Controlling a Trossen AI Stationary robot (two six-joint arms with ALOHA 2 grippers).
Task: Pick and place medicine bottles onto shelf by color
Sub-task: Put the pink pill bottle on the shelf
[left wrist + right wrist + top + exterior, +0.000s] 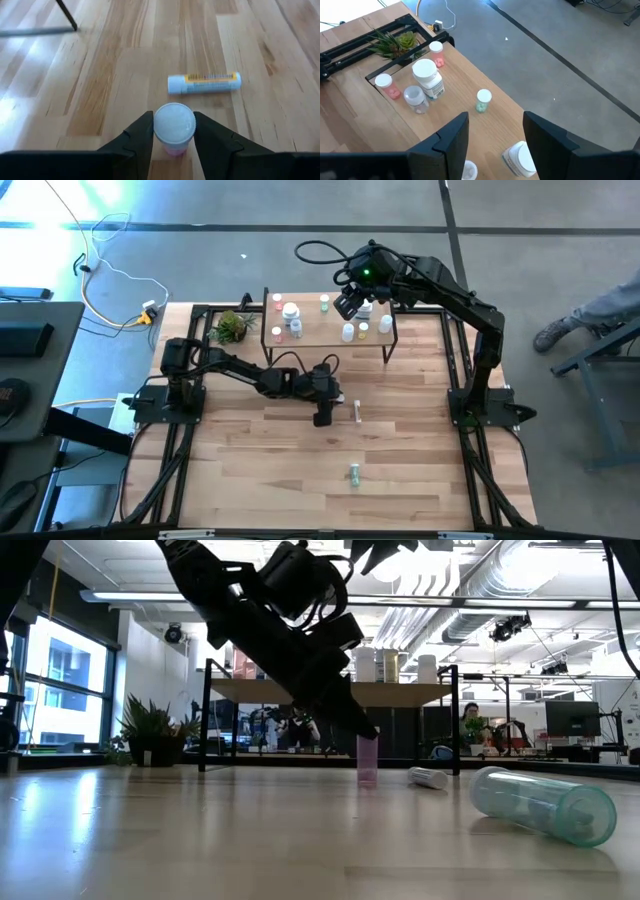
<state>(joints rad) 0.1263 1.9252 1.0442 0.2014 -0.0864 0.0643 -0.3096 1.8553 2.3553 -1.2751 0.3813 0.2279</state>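
1. Surface [250,460]: butcher-block; shelf [330,330] at back carries several bottles.
2. Left hand [173,142]: fingers straddle upright pink bottle [174,127], contact unclear.
3. Right hand [492,137]: released, above shelf.
4. White tube [204,83] lies just beside.

Bright, even daylight. Glare washes the floor [100,205] left of the table [260,480] in the high view. In the low view the windows [50,680] glow, the table sheen is soft, and the near green vial [545,805] blurs.
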